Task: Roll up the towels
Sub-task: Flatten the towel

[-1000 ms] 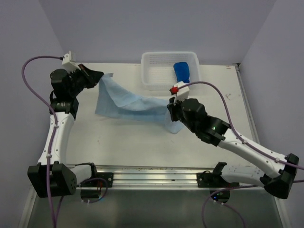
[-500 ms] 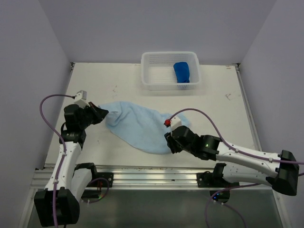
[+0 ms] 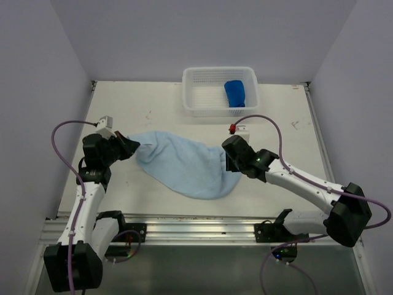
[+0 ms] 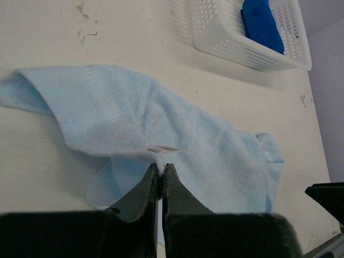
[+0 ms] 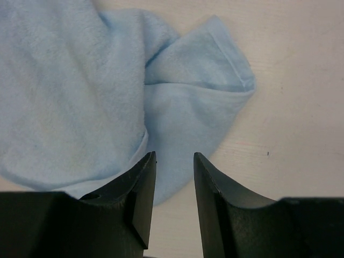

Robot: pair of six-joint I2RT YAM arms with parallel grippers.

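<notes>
Pale sky-blue towel [image 3: 184, 166] lies crumpled on the table [image 3: 153, 98] near its middle, long axis running from about 10 o'clock to 4 o'clock in the top view, narrow at the 10 o'clock end and broad and rounded at the 4 o'clock end. At that narrow end the left gripper [image 3: 132, 147] is clenched on it; the left wrist view shows its 2 fingers pressed together on a small tuck of the towel's [image 4: 161, 123] edge just beside a white label [image 4: 163, 149], a detail too small to make out from above, along with a woven band crossing the cloth toward 11 o'clock. The right gripper [image 3: 229, 158] sits at the towel's 3 o'clock edge; the top view does not show its jaws, but the right wrist view shows the right gripper [image 5: 174, 158] released, its 2 fingers apart with the towel [image 5: 80, 80] beneath and nothing held, and a folded hemmed corner lying toward 1 o'clock. Dark royal blue towel [image 3: 235, 93] rests bundled in the right half of the white basket [image 3: 209, 110] at the table's 12 o'clock edge, its long axis roughly 12 to 6. From the left wrist, basket [image 4: 226, 37] and dark towel [image 4: 262, 24] appear at 1 o'clock.
</notes>
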